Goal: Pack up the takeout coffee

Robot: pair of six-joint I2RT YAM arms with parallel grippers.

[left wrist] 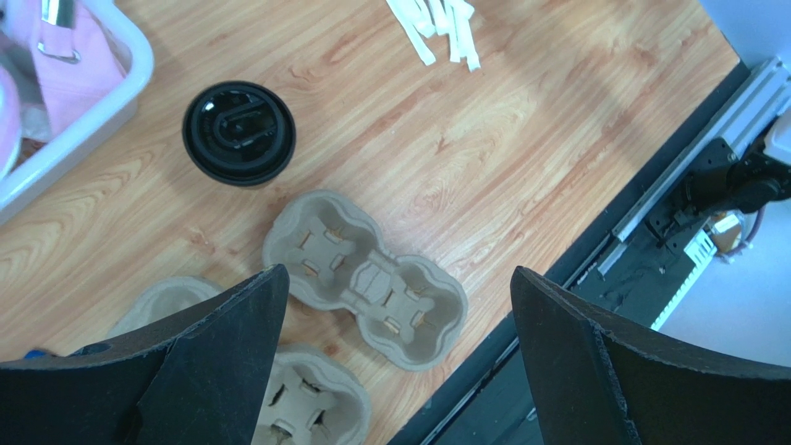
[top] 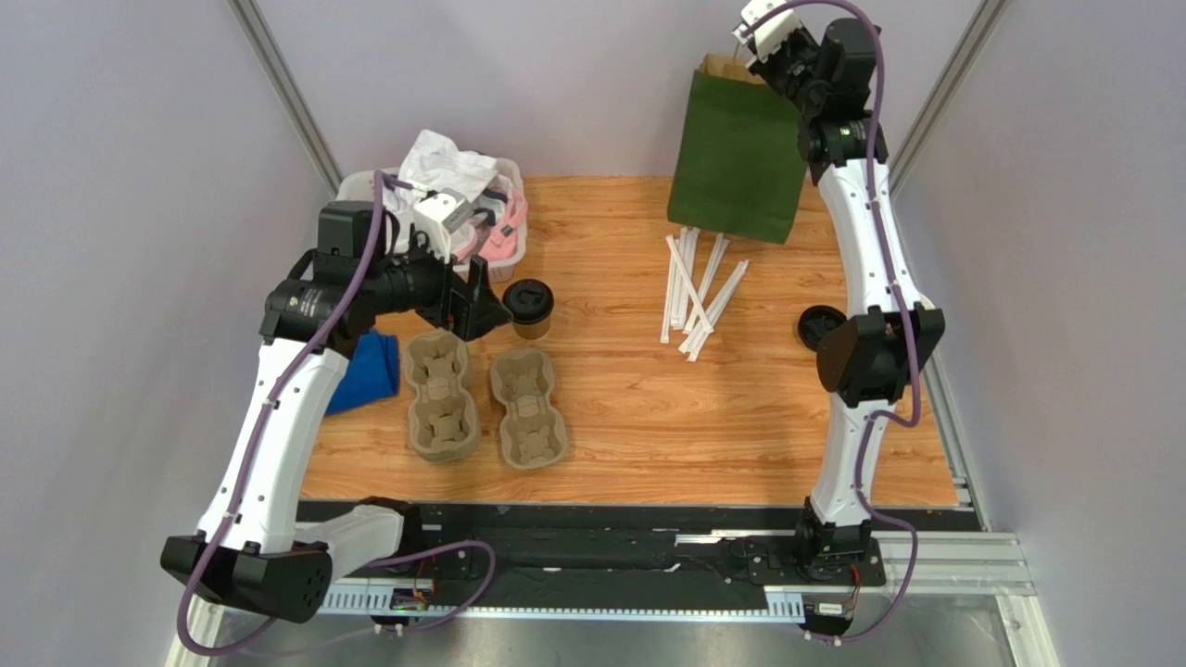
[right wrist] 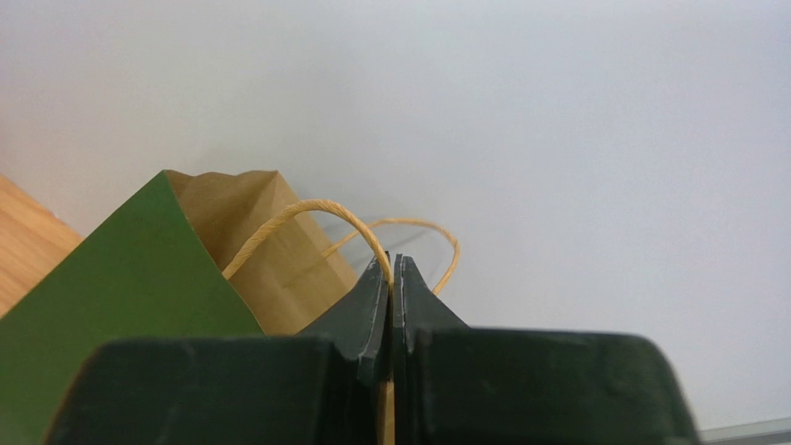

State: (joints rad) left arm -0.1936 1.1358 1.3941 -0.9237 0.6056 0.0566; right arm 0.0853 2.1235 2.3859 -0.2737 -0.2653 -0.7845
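Right gripper (right wrist: 394, 278) — jaws pinched on the twine handle (right wrist: 306, 218) of the green bag (top: 738, 160) at the far edge of the worktop (top: 627, 403); a gentle lift should hold the mouth open without tipping it. Left gripper (left wrist: 397, 278) — spread wide, holding nothing, just beside the coffee (left wrist: 239, 133), which stands by the bin (left wrist: 139, 56) toward the far-left corner. Carriers (left wrist: 367, 283) crowd its near side; open room lies toward the straws (top: 700, 292).

From the left wrist the takeout coffee (left wrist: 239, 133) shows only its lid, and the bin (left wrist: 84, 139) is cropped.
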